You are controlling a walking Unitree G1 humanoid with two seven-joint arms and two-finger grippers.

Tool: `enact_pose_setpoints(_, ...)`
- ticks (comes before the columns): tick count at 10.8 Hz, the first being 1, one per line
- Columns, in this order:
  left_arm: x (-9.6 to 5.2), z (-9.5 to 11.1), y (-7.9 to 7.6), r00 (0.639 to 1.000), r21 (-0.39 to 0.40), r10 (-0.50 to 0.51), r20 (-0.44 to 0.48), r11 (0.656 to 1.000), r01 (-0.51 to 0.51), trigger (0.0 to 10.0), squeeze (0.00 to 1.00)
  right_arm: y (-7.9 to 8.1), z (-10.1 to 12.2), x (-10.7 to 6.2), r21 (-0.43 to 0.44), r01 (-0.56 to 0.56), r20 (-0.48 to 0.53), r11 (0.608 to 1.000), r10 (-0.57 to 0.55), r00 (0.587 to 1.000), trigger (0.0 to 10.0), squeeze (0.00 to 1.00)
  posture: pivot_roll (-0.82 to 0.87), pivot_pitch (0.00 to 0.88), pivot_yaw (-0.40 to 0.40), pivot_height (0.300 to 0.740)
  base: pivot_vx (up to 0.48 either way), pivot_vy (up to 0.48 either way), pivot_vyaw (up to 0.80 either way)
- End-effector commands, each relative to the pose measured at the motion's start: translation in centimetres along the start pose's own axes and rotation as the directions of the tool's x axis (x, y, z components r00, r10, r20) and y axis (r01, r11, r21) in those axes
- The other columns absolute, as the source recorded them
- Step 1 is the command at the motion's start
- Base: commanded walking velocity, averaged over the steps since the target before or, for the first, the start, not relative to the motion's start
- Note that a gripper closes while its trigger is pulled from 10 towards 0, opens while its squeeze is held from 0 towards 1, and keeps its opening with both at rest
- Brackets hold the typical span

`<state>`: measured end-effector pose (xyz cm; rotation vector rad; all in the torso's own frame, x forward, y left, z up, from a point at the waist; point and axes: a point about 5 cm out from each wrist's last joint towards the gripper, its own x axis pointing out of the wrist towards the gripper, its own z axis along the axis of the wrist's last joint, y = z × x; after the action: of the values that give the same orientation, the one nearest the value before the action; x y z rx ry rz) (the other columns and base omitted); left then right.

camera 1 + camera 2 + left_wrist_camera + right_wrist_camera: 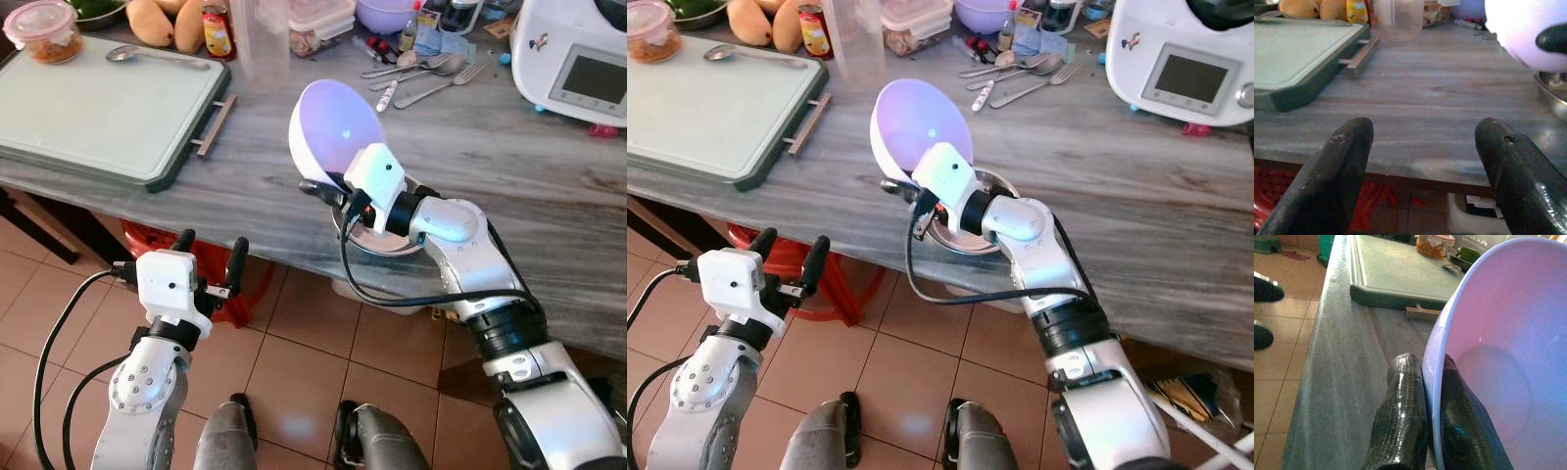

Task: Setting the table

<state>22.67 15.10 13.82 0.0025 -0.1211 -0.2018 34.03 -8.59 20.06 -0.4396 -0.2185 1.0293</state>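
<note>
While the right pincer pinches the rim of the purple bowl, the bowl tilts up over a metal dish near the table edge. It looks light, stiff and slippery. The left pincer is spread, in front of that edge.

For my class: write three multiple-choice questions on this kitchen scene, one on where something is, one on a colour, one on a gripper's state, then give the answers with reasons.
1. Where is the lavender bowl?
A. flat on the green tray
B. tilted above a metal bowl
C. on the floor

2. What colour is the tray?
A. red
B. green
C. yellow

3. How is the left gripper?
A. open, holding nothing
B. shut on a spoon
C. shut on the tray

Answers: B, the right gripper pinches its rim over the metal bowl; B, pale green surface, dark green edge; A, its fingers stand apart in front of the counter.
</note>
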Motion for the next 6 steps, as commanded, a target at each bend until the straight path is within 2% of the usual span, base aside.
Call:
enact_pose_setpoints(1,-0.4,0.1,0.0,1.000,0.002,-0.001,-0.010,1.000,0.001,10.0,0.00,0.0,0.3,0.1,-0.061,-0.065,0.005,0.996,0.065,0.998,10.0,0.00,0.05,0.259,0.003,0.740,0.000,0.000,0.00)
enact_pose_setpoints(2,-0.6,0.2,0.2,1.000,0.007,-0.005,-0.020,1.000,0.005,10.0,0.00,-0.2,0.1,0.2,-0.142,-0.133,-0.023,0.981,0.131,0.991,10.0,0.00,0.06,0.267,0.008,0.740,0.000,0.000,0.00)
enact_pose_setpoints(4,-0.9,0.2,0.4,1.000,0.012,-0.007,-0.027,1.000,0.008,10.0,0.00,-1.0,0.2,0.5,-0.191,-0.141,-0.038,0.971,0.136,0.990,10.0,0.00,0.07,0.276,0.016,0.740,0.000,0.000,0.00)
enact_pose_setpoints(6,-1.1,0.3,0.4,0.999,0.010,-0.007,-0.043,1.000,0.008,10.0,0.00,-2.4,0.2,0.9,-0.265,-0.135,-0.059,0.955,0.123,0.991,10.0,0.00,0.08,0.285,0.023,0.740,0.000,0.000,0.00)
